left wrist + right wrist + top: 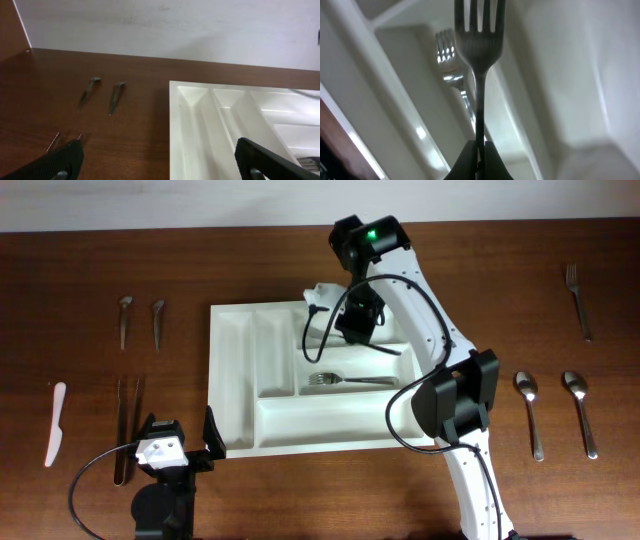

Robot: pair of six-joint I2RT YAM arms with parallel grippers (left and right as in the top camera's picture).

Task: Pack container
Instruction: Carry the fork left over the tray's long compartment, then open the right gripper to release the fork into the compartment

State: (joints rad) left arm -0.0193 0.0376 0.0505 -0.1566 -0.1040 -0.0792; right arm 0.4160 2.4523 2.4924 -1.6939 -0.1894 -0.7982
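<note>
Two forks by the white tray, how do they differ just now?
The held fork is pinched by its handle in the shut right end effector; the loose fork lies free. The held fork hangs over the container; the loose fork rests on a compartment floor. Both are metal.

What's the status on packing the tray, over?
Left gripper open, beside the container. Right gripper shut on a fork above the container. Second fork already inside. Nothing in the way.
</note>
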